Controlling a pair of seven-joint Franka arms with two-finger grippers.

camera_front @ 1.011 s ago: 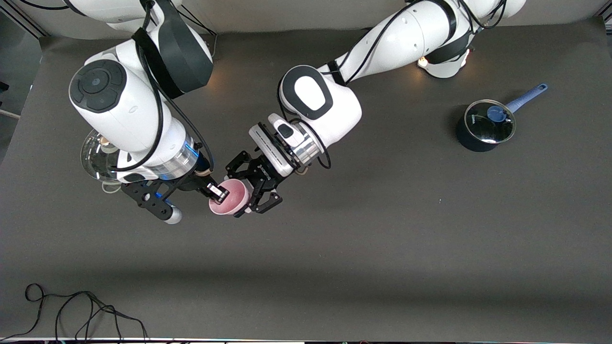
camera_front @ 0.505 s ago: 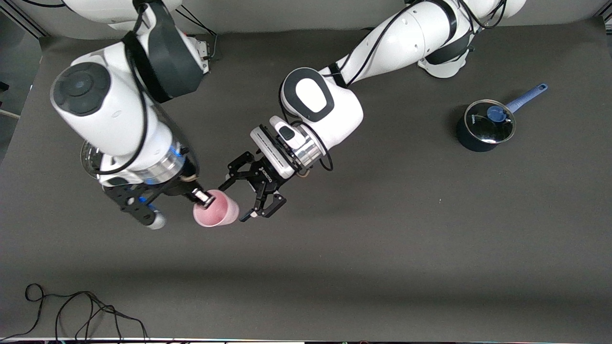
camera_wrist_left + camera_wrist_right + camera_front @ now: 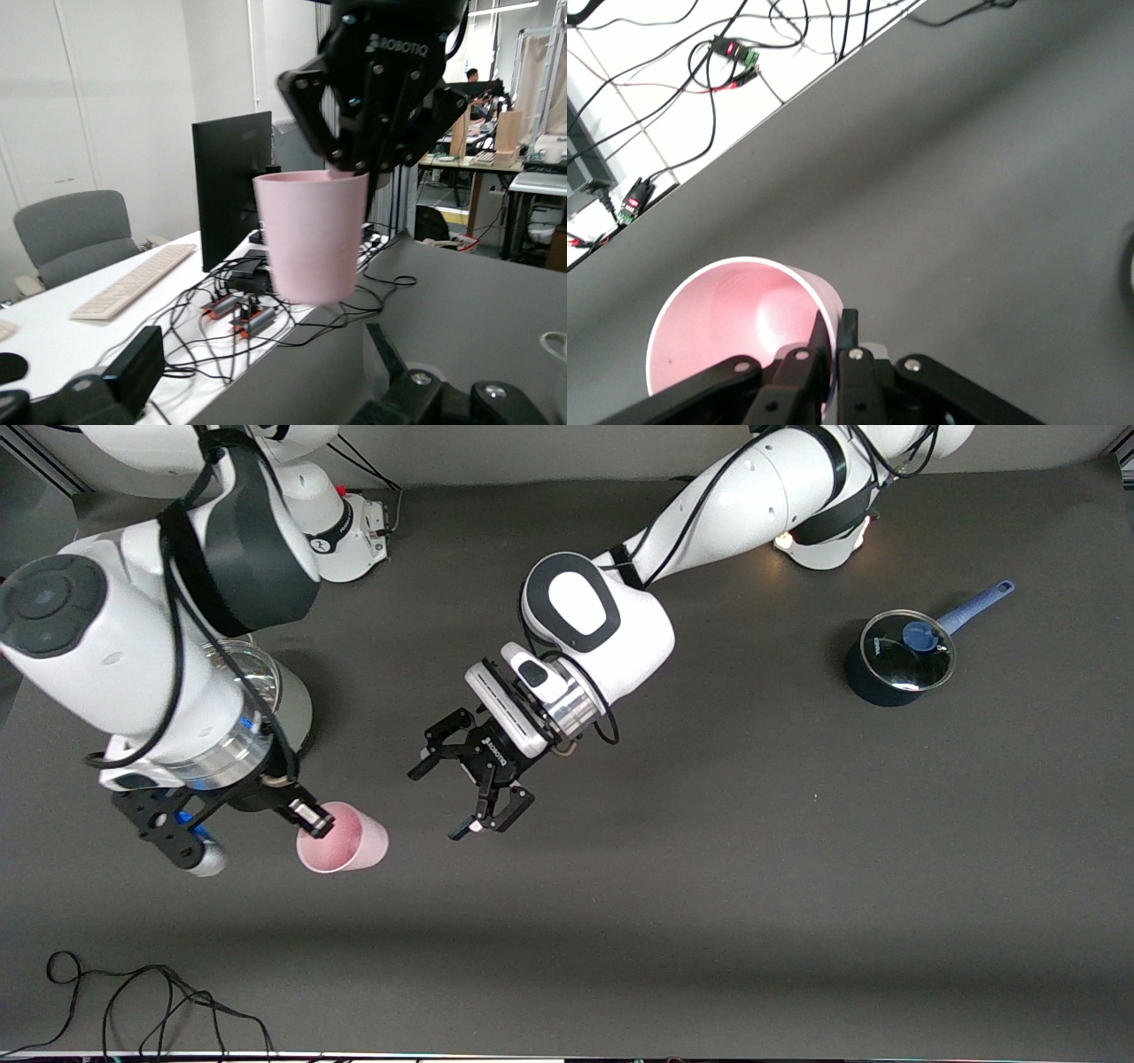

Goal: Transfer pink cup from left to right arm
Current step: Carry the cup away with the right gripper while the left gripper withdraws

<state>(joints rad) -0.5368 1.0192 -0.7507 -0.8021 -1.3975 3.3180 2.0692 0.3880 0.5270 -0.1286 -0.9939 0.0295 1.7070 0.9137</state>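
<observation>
Front view: the pink cup [image 3: 342, 849], released by the left gripper [image 3: 469, 788] with fingers spread, has been carried off toward the right arm's desk end, rim pinched by the right gripper [image 3: 310, 817], so the transfer appears done.

A small pale-pink cup [image 3: 341, 842], plain and tapered, hangs upright above the bench, its rim pinched by the right pincer [image 3: 312, 817].
</observation>
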